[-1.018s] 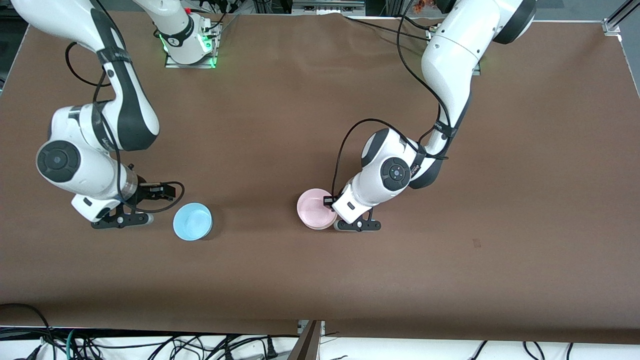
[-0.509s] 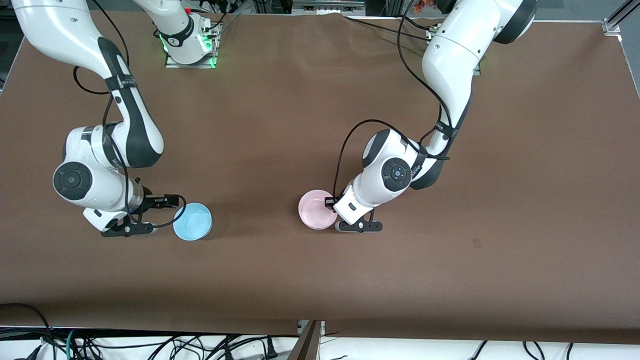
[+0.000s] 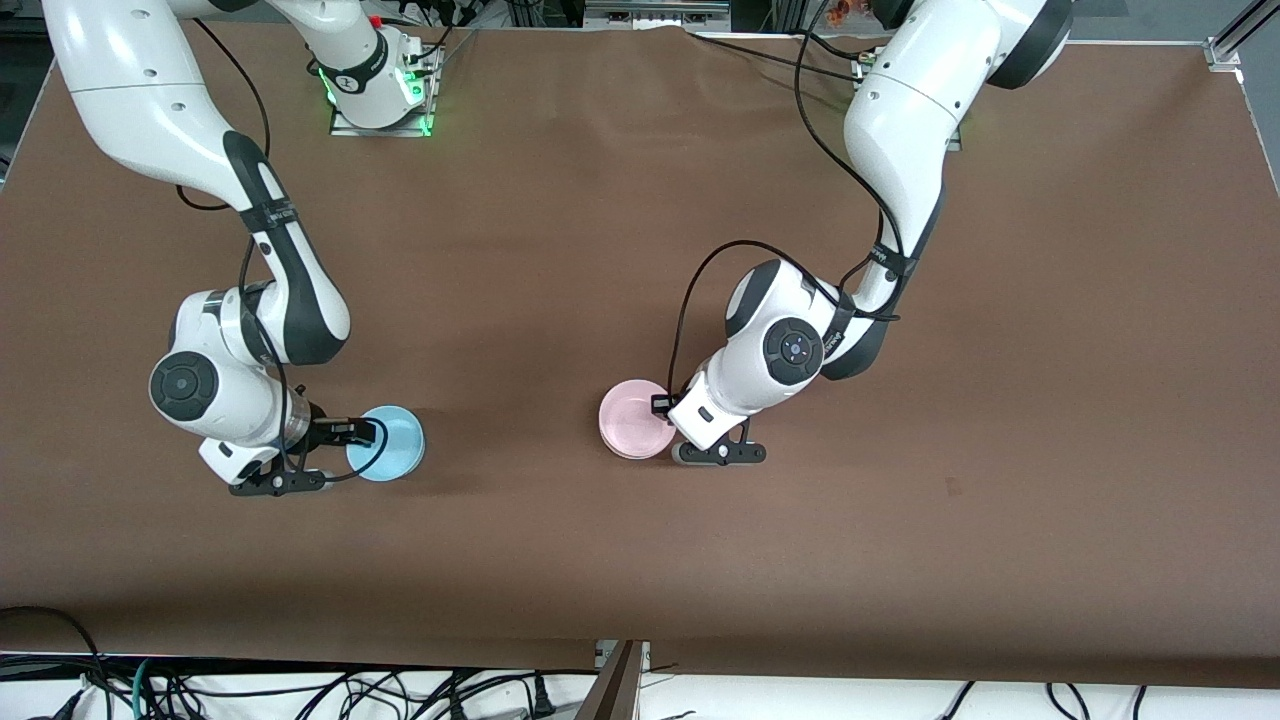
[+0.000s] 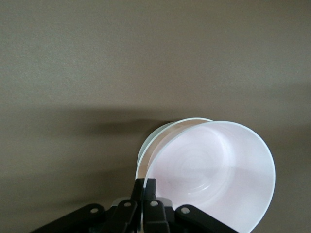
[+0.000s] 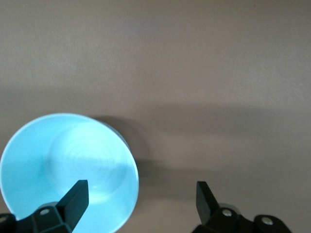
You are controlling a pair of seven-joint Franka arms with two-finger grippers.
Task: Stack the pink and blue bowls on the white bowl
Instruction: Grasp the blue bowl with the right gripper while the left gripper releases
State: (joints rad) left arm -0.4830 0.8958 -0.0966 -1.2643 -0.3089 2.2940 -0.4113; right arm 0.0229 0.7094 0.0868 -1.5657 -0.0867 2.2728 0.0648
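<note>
The pale pink bowl [image 3: 635, 418] [image 4: 214, 179] is near the table's middle. My left gripper [image 3: 672, 438] [image 4: 146, 187] is shut on its rim. In the left wrist view the pink bowl is tilted, and a second whitish rim, the white bowl [image 4: 156, 137], shows just under it. In the front view the white bowl is hidden beneath the pink one. The sky blue bowl [image 3: 392, 442] [image 5: 68, 167] stands toward the right arm's end of the table. My right gripper [image 3: 335, 463] [image 5: 141, 196] is open and low at its rim, with one finger over the bowl and the other over bare table.
The brown table cover [image 3: 900, 560] spreads all round both bowls. The arm bases [image 3: 380, 95] stand along the table's top edge. Cables hang below the table edge nearest the front camera.
My right arm has moved toward the blue bowl, and its open gripper is now at the rim. My left gripper and the pink bowl have barely shifted.
</note>
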